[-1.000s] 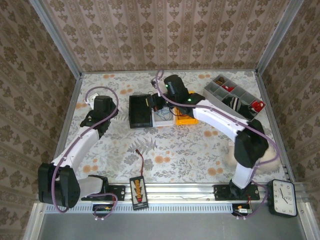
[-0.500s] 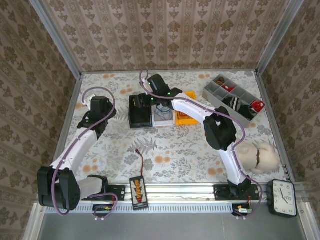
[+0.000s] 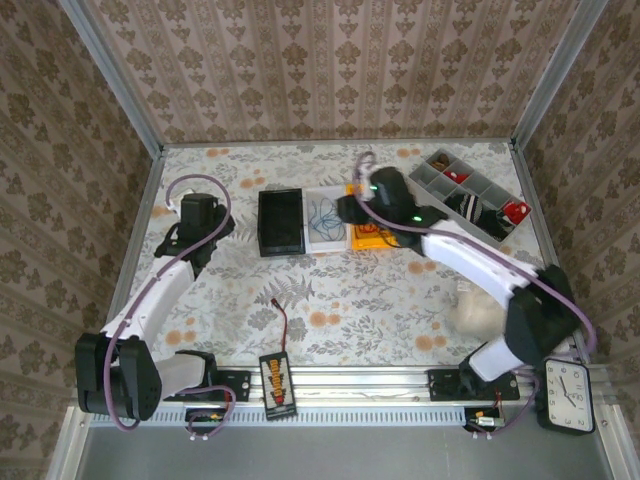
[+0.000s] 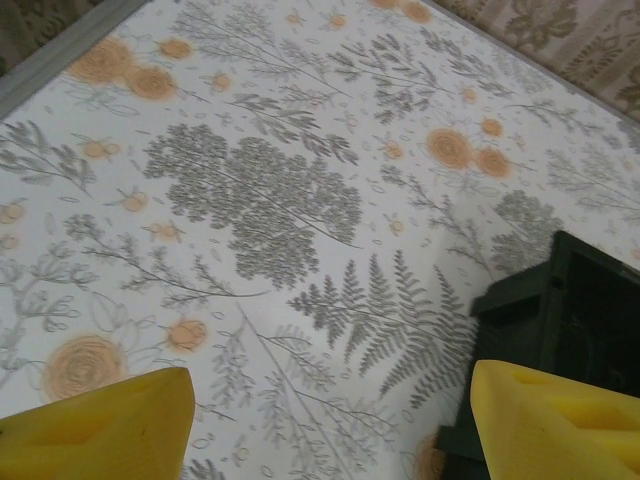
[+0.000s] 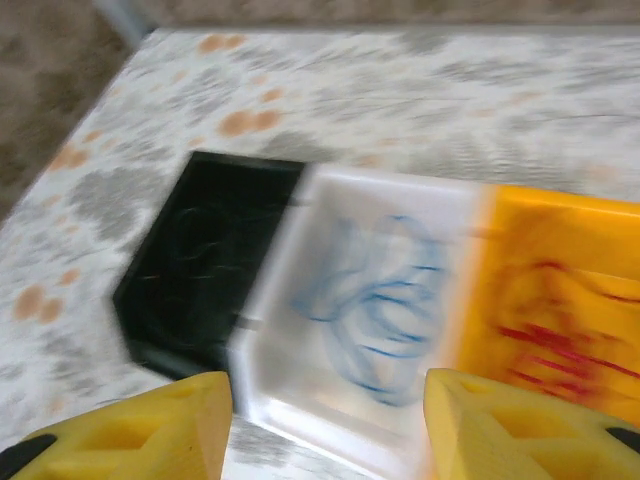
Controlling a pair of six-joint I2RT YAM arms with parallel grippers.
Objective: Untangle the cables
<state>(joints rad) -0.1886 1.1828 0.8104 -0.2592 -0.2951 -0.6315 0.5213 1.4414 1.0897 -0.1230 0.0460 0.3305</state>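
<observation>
Right wrist view: right jaws are standing apart, empty. Blue cable (image 5: 375, 300) is lying coiled in the white bin (image 5: 330, 190) directly ahead between them, red cable (image 5: 560, 335) rightward. Left jaws, wide and empty, are hanging farther off over the counter (image 4: 250, 200).

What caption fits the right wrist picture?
Open right tool over black bin, white bin with blue cable, yellow bin with red cable.
</observation>
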